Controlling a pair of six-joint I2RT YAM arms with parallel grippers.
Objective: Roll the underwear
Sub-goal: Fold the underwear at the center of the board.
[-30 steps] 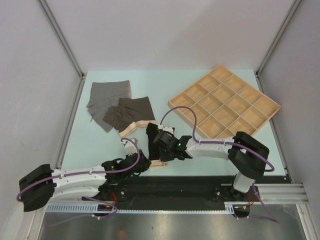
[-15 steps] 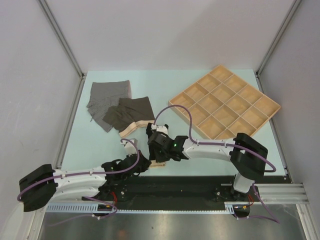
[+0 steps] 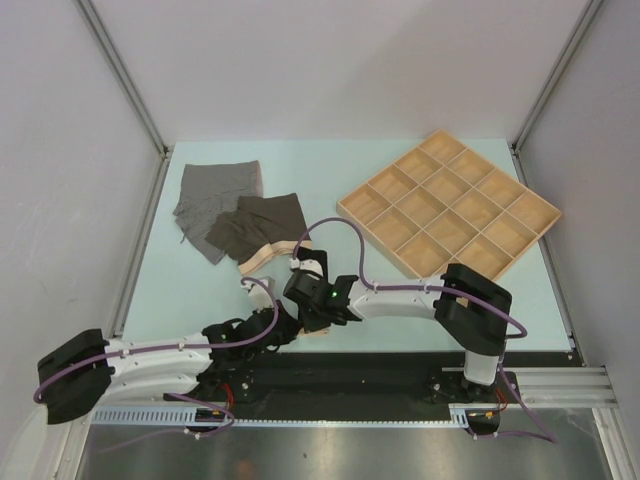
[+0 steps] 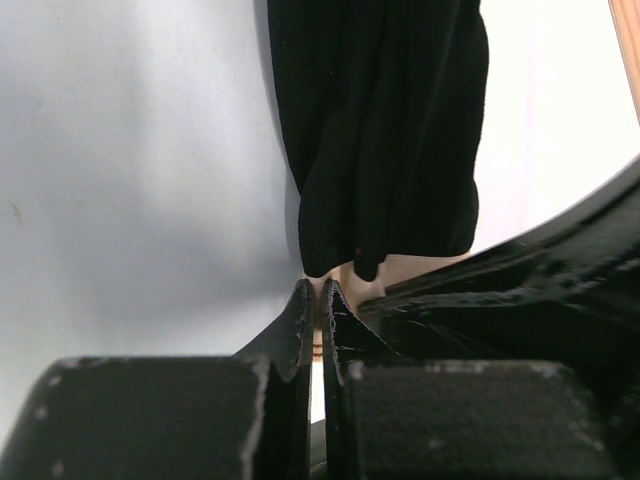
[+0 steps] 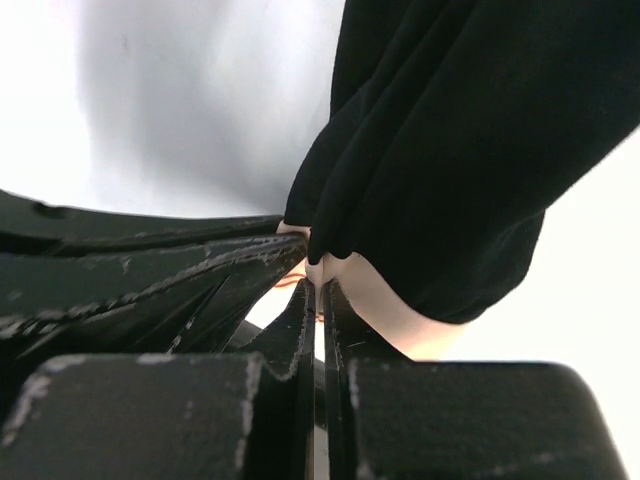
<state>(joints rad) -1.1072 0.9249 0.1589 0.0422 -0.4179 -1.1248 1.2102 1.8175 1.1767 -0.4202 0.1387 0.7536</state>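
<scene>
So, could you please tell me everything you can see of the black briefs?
The black briefs are soft, matte cloth, gathered into a narrow, thick band with rounded folds, over the pale table. A peach strip, seemingly the waistband, shows at the near end. Both claws are shut on that end: the left claw and the right claw pinch it close together. From above, the arms hide most of it.

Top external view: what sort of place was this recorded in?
Probably a robotics lab cell, not a home: a pale green tabletop enclosed by plain grey wall panels on metal posts, with staged props, a compartmented wooden tray and flat heather grey cloth briefs.
</scene>
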